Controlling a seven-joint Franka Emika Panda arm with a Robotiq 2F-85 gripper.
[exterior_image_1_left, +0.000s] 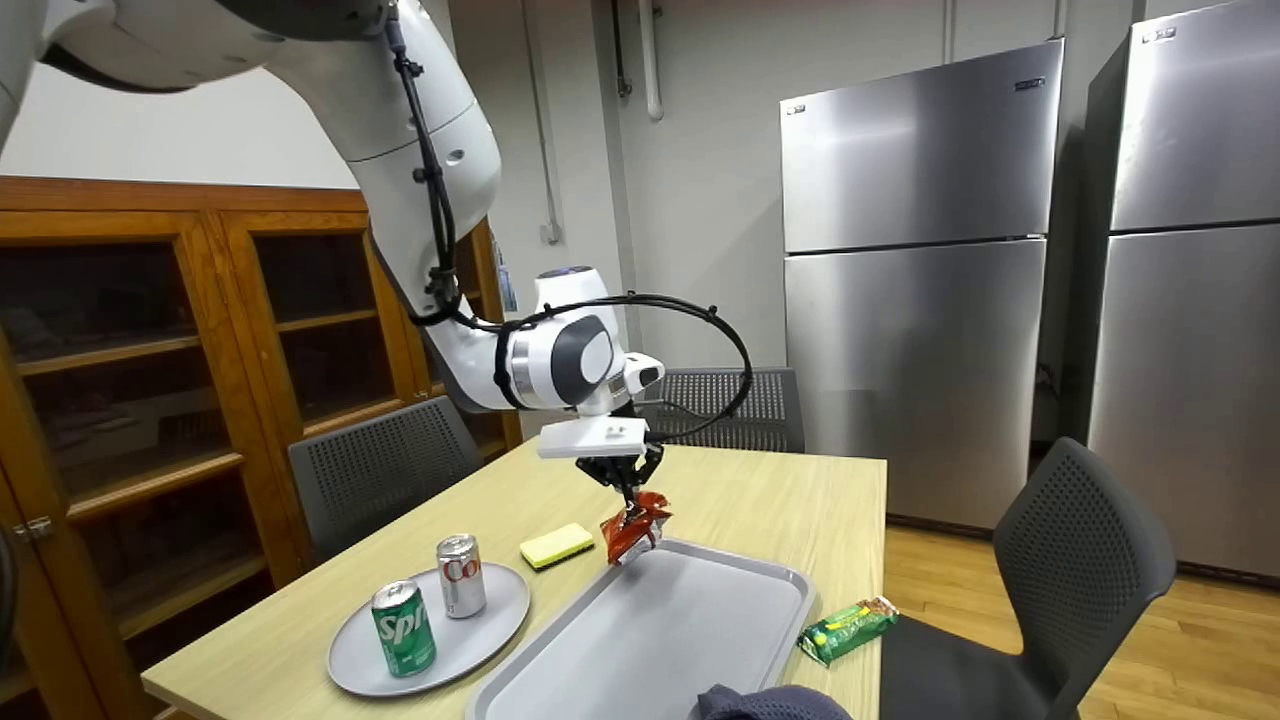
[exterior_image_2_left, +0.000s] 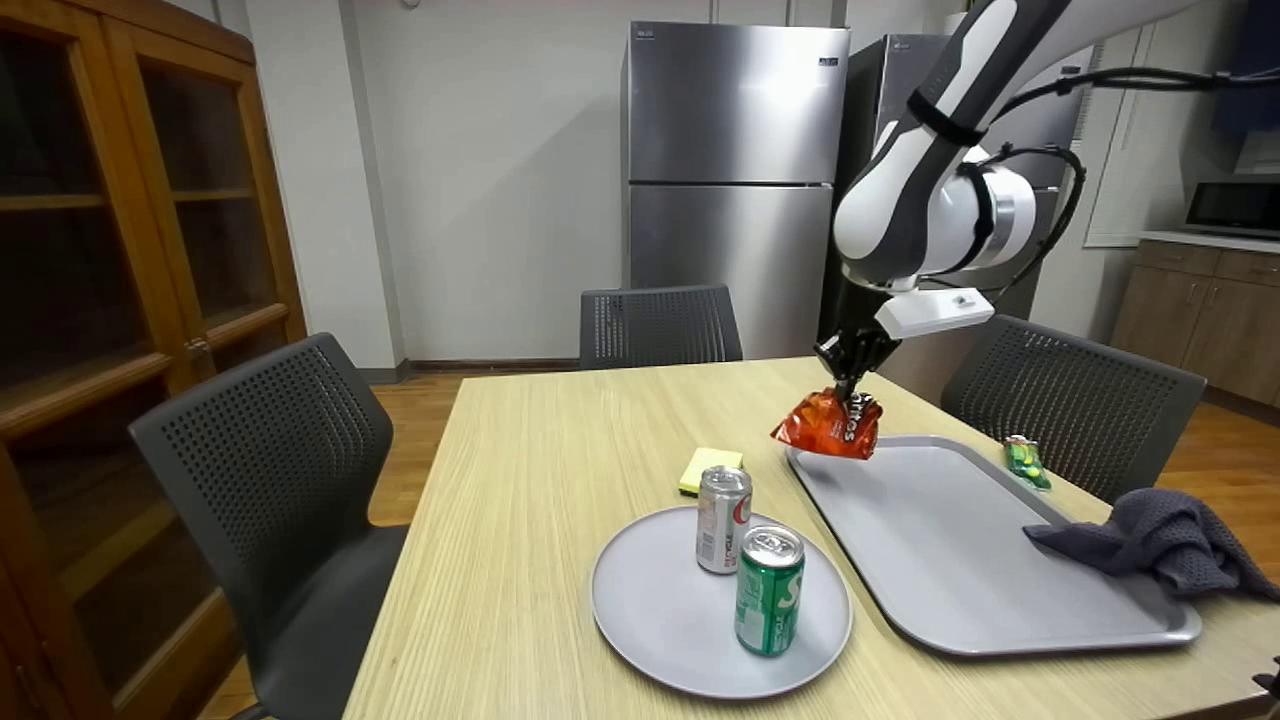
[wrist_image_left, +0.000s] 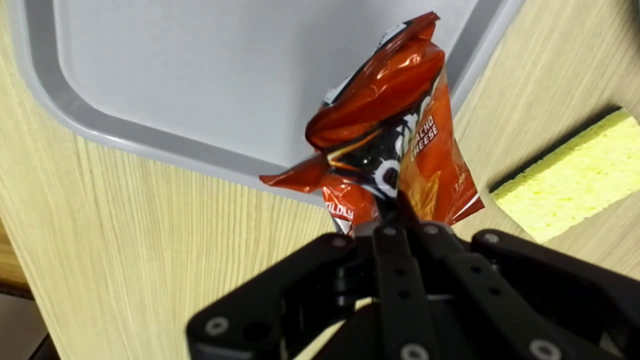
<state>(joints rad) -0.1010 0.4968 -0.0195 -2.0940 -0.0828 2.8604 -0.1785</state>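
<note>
The bag (wrist_image_left: 390, 100) is caught in my hand (wrist_image_left: 397, 212), which pinches a crumpled fold of its printed front. Only that gathered bit of wrapper is held, and it looks slick, so I judge I should squeeze firmly and avoid jerks that might let it slip or swing. Any sideways travel ought to be slow and a touch higher, because the loose lower edges could snag the raised rim of the tray (exterior_image_2_left: 960, 560); whether they touch that rim I cannot tell. Should I lower it, a gentle, straight descent would let the drooping part settle first without crushing the contents. The bag lies just beyond the tip of my hand, flaring out on both sides of the grip, and hangs at the tray's corner nearest the sponge (wrist_image_left: 575, 175). The sponge sits just off that corner, near enough that a low swing could brush it. Farther along the tray's long side, past the sponge, is the plate (exterior_image_2_left: 650, 610), with the silver can (exterior_image_2_left: 722, 530) and the green can (exterior_image_2_left: 768, 600) upright on it. Across the tray, just beside its opposite long side, the packet (exterior_image_1_left: 850, 630) lies on the table (exterior_image_2_left: 540, 500). The cloth (exterior_image_2_left: 1180, 540) drapes bunched over that same side, toward the tray's end away from the bag.
</note>
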